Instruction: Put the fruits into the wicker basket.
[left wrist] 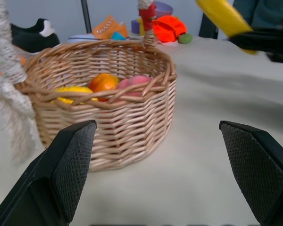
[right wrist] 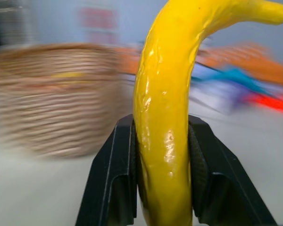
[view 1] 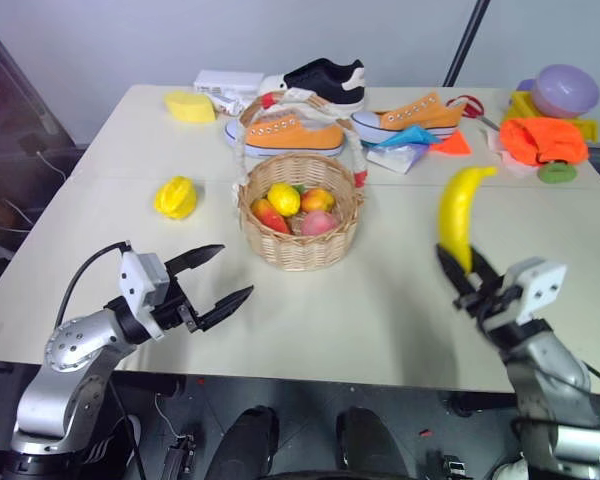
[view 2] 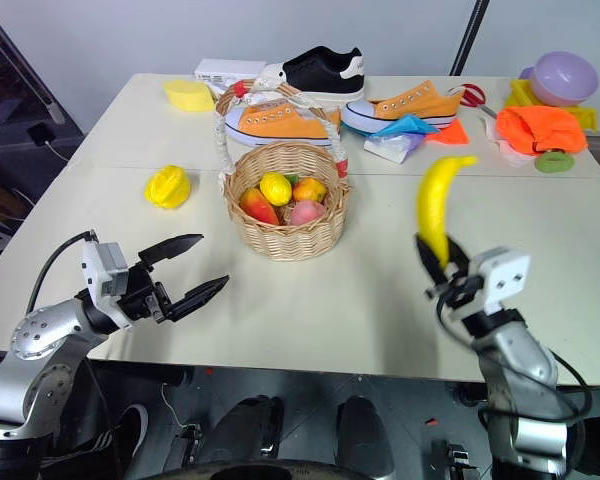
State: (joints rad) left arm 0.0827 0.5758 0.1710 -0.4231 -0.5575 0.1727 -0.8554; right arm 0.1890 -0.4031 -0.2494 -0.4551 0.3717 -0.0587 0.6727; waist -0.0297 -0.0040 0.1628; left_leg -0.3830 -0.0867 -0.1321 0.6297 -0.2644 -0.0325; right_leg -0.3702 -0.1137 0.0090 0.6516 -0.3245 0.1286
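Banana (view 1: 461, 214) clamped upright in my right gripper (view 1: 467, 276), lifted clear of the table for carrying to the wicker basket (view 1: 300, 213). Starfruit (view 1: 175, 197) waits left of it; left gripper (view 1: 213, 279) spread, nothing held.

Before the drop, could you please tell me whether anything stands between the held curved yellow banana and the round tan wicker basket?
Nothing visible on the table between them. The right gripper holds the banana upright, right of the wicker basket. Only the basket's own arched handle spans its opening.
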